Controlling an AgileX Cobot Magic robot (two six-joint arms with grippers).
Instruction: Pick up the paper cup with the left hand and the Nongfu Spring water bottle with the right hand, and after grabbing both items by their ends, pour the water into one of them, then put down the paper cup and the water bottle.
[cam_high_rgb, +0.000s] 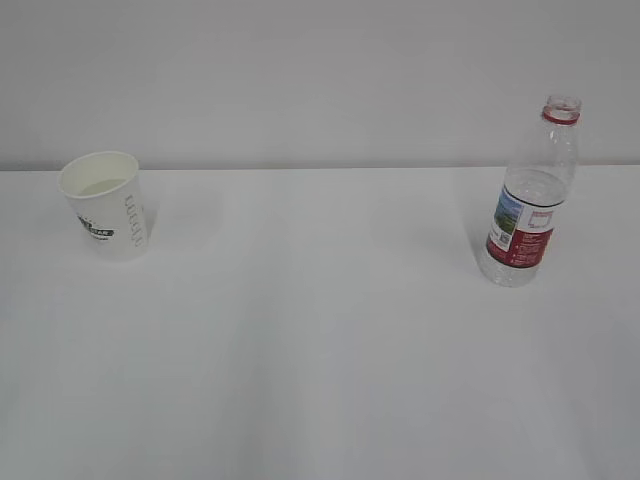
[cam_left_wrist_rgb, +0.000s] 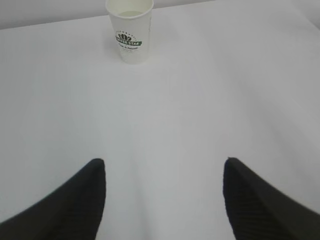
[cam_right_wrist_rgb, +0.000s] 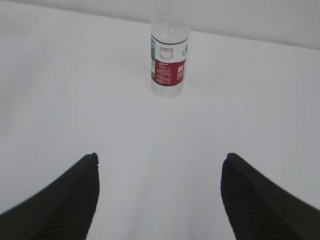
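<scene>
- Cup (cam_high_rgb: 104, 203): white paper, upright on the desk (cam_high_rgb: 320, 340) at the upper left of the exterior view, rolled rim up, a dark logo and grey vertical lettering on its side.
- Inside the cup, a pale level surface shows low down; whether that is liquid or the bare bottom cannot be told.
- Bottle (cam_high_rgb: 528, 195): clear ribbed plastic, upright at the right of the exterior view, well apart from the cup, and taller than it. It has a red neck ring, an open mouth with no cap, and a red-and-white label with a small green picture.
- Water (cam_high_rgb: 508, 270) fills part of the bottle; its exact level is hard to read.
- In the left wrist view the cup (cam_left_wrist_rgb: 130, 30) stands at the top of the frame, a little left of centre, its green logo facing the camera.
- Left pincer (cam_left_wrist_rgb: 165, 172): its two black fingers (cam_left_wrist_rgb: 75, 200) rise from the bottom corners, spread wide, with bare desk between them; it has hold of nothing and is well short of the cup.
- In the right wrist view the bottle (cam_right_wrist_rgb: 169, 60) stands at top centre, its neck cut off by the frame edge.
- Right pincer (cam_right_wrist_rgb: 160, 167): black fingers (cam_right_wrist_rgb: 250, 200) set wide apart, nothing held, well apart from the bottle.
- Neither arm shows in the exterior view.
</scene>
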